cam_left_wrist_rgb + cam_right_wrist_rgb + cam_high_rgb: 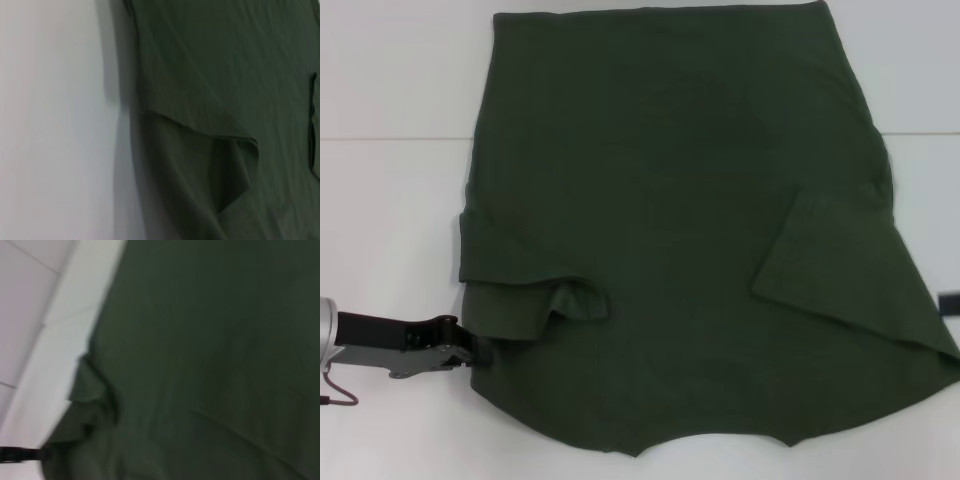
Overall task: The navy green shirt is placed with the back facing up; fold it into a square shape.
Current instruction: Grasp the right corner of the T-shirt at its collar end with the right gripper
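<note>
The large dark olive-green cotton T-shirt (680, 230) lies spread plain side up on the white tabletop (390, 200), both sleeves folded inward; the left hand (472, 352) sits low at its near-left edge, the cloth lying to its right, its long axis running away from the robot; whether that hand pinches the hem I cannot tell; the right hand is barely in view at the right border, its state unreadable.

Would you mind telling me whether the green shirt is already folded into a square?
Not yet. The navy green shirt lies mostly spread, with only both sleeves flipped inward onto it. The left hand is at its near left edge.
</note>
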`<state>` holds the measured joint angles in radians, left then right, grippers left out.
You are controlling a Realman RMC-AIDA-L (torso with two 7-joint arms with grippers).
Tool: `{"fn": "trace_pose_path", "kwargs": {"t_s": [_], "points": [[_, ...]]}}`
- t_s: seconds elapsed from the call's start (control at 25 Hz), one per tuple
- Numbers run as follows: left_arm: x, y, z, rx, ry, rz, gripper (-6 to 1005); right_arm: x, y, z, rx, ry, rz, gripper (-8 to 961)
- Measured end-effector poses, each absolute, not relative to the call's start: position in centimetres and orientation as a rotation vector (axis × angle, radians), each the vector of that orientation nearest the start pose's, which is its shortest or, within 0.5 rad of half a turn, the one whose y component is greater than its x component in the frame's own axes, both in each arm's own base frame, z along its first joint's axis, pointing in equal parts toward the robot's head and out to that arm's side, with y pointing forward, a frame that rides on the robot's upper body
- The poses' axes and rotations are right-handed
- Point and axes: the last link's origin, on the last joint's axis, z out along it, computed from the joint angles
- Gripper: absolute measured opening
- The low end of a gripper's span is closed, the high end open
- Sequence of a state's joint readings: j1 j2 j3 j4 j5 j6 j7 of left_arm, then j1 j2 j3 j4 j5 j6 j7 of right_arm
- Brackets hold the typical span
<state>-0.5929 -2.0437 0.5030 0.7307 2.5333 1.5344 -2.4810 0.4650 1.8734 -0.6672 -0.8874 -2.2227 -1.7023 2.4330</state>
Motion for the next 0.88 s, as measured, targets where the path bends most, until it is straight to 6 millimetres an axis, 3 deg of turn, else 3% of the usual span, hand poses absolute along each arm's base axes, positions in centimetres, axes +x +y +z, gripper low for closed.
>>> {"fn": "trace_pose_path", "kwargs": {"t_s": [0.4,0.88], "points": [[-31.2,33.1,2.4,-2.158,-1.992,-0.285,34,33.7,31.5,11.5,-2.095,1.931,0.141,914],[-31.2,33.1,2.6,-2.168,-1.976,-0.283,35,33.7,33.5,9.6,-2.075,1.872,0.005,901]]}}
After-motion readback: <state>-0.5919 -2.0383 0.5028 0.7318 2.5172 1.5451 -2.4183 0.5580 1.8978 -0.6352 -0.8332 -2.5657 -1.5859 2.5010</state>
